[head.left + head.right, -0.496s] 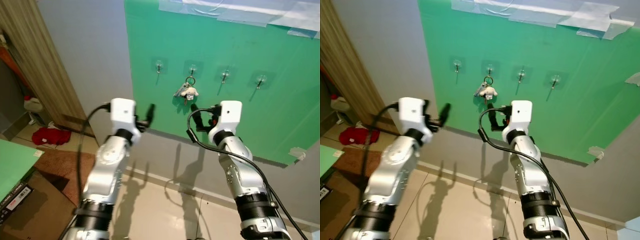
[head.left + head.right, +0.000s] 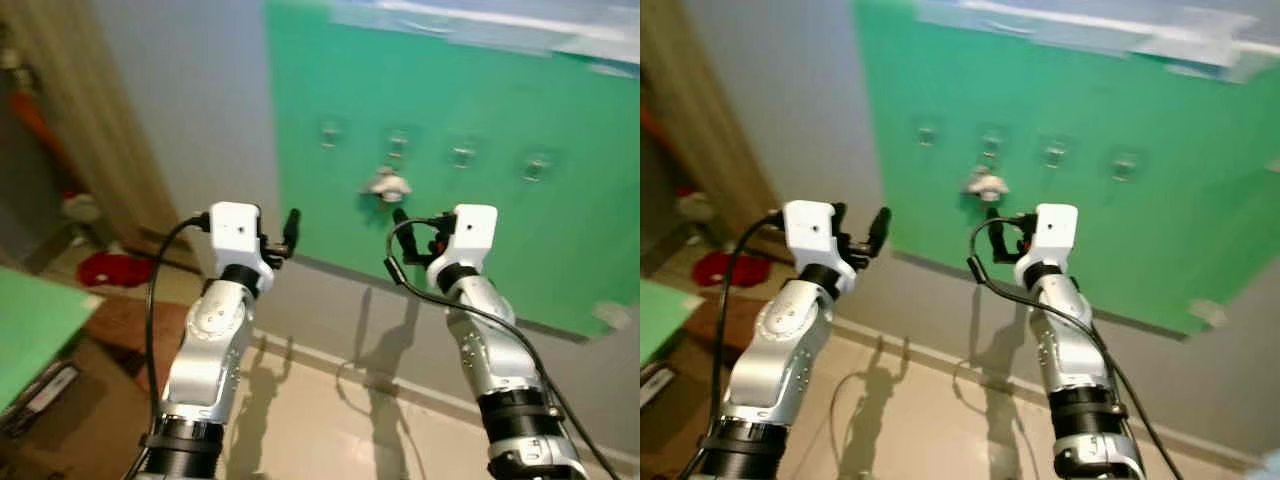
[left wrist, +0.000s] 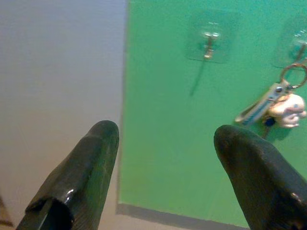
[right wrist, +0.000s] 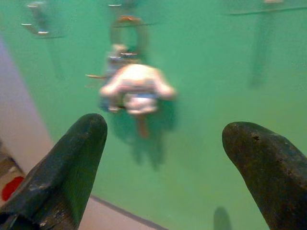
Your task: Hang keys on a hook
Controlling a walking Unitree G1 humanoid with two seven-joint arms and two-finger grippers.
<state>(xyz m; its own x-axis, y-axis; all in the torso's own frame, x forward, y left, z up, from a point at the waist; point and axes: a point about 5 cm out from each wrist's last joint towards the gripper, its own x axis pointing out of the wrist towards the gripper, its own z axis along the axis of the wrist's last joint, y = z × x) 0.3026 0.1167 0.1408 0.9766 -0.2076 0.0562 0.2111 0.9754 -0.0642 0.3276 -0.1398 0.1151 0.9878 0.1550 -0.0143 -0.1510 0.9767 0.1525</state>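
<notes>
Here, keys (image 2: 386,184) hanging on second hook (image 2: 398,143) of green board (image 2: 560,230), both jaws spread, empty.

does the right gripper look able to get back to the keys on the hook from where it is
Probably yes. The right gripper is open and pointed at the keys, which hang on the second hook from the left, with nothing between them.

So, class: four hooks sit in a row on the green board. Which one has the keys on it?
The second hook from the left: the keys with a pale charm hang below it, while the other three hooks are bare.
</notes>
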